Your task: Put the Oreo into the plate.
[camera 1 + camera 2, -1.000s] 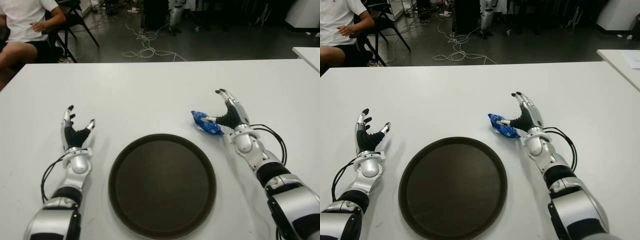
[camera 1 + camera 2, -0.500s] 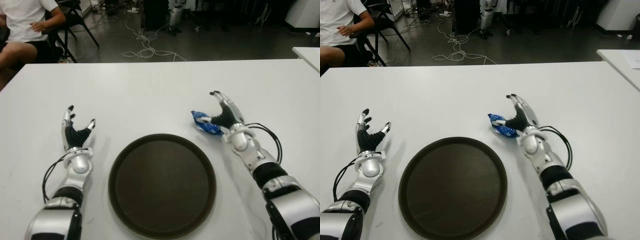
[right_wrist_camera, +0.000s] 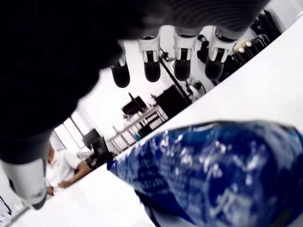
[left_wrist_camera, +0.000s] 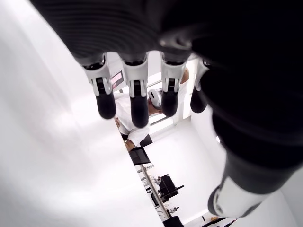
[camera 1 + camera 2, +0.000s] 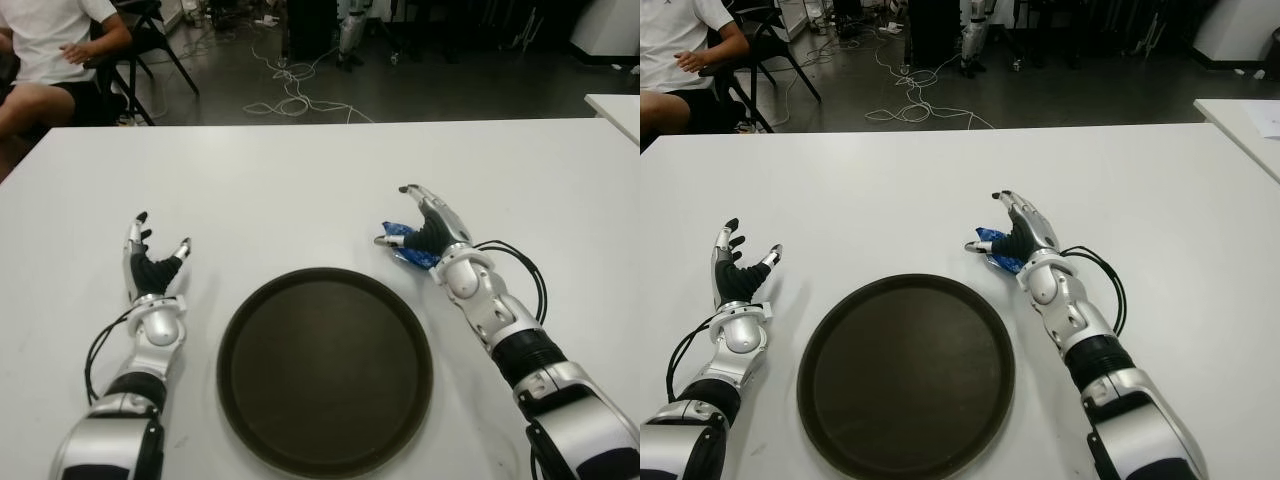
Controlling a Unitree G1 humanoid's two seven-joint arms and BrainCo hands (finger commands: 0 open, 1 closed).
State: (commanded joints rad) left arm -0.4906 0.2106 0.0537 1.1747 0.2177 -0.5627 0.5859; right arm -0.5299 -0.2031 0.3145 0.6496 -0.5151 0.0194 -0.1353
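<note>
On the white table point(image 5: 300, 180), a round dark plate point(image 5: 325, 370) lies at the near centre, bare inside. Beyond the far edge of the table, a dark floor carries loose white cables point(image 5: 290, 95). A seated person point(image 5: 50, 60) in a white shirt occupies a chair at the far left. The corner of a second white table point(image 5: 618, 105) shows at the far right.

Right hand point(image 5: 425, 225): positioned just beyond the far right rim of the plate, directly over the blue Oreo packet point(image 5: 408, 247). The fingers point(image 3: 182, 49) are extended and only slightly bent, arched above the packet; the wrist view shows a gap between the fingertips and the wrapper. The hand is not closed on the packet. Whether the palm touches it cannot be told. The packet lies on the table, outside the plate, close to its rim.

Left hand point(image 5: 150, 265): shown to the left of the plate, fingers point(image 4: 137, 94) straight and spread, holding nothing.
</note>
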